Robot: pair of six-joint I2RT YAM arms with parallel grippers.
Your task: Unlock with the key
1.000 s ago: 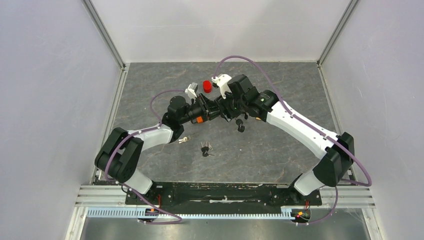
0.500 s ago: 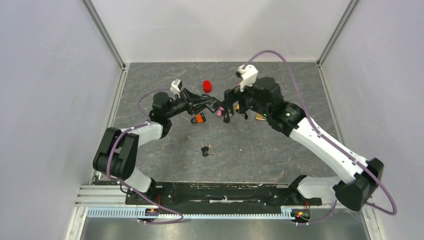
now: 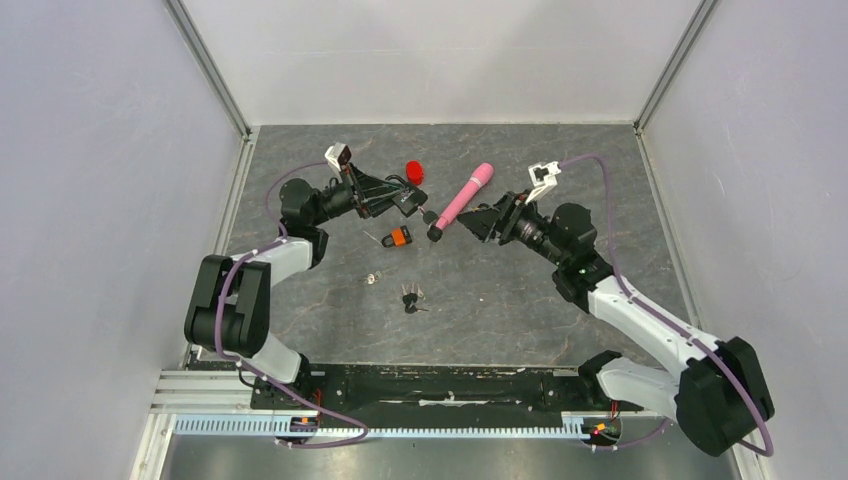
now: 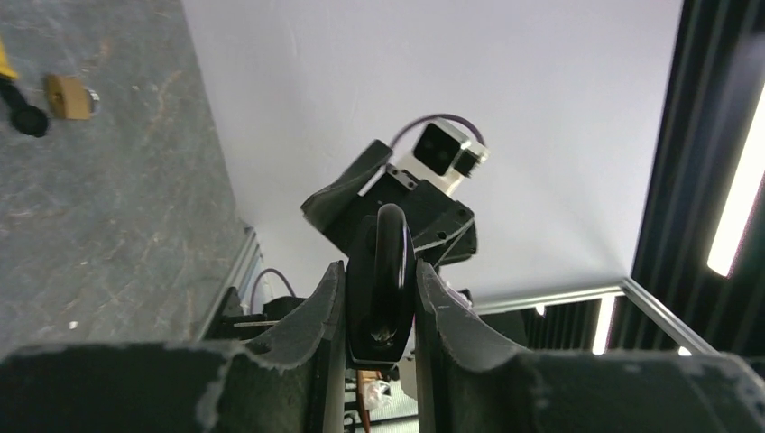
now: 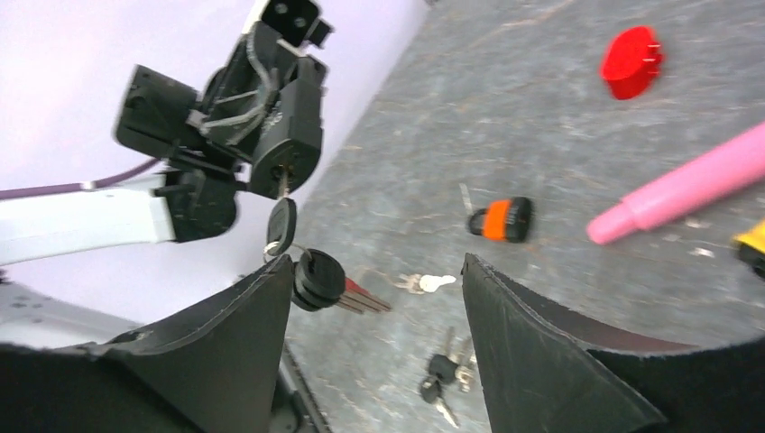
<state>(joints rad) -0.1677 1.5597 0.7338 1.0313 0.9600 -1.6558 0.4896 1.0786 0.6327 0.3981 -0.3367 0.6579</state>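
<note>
- Left gripper (image 3: pixel 404 199) is up off the table (image 3: pixel 500 320), just left of centre, pointing toward the right arm.
- Its fingers (image 4: pixel 317 329) are pinched on a black padlock (image 5: pixel 290 135). The left wrist view shows the lock body wedged between both pads.
- The padlock is held in the air with its keyhole end facing sideways, toward the right arm.
- A key (image 5: pixel 281 224) with a black head sits in the keyhole and sticks out sideways from the lock body.
- A second black-headed key (image 5: pixel 317 277) hangs off the same ring, just below the first and close to the right gripper's left fingertip.
- I can't tell whether the shackle has released.
- Right gripper (image 5: pixel 379 262) is spread wide with nothing between the fingers. It sits near the two keys, aimed at the lock, and is not touching the inserted key.
- An orange padlock (image 3: pixel 400 237) lies on the table below and between the two grippers.
- A pink cylinder (image 3: pixel 465 195) lies diagonally just beside the right gripper.
- A small red item (image 3: pixel 414 171) sits on the far side of the left gripper.
- A lone silver key (image 3: pixel 371 279) and a loose key bunch (image 3: pixel 410 298) lie nearer the arm bases, apart from each other.
</note>
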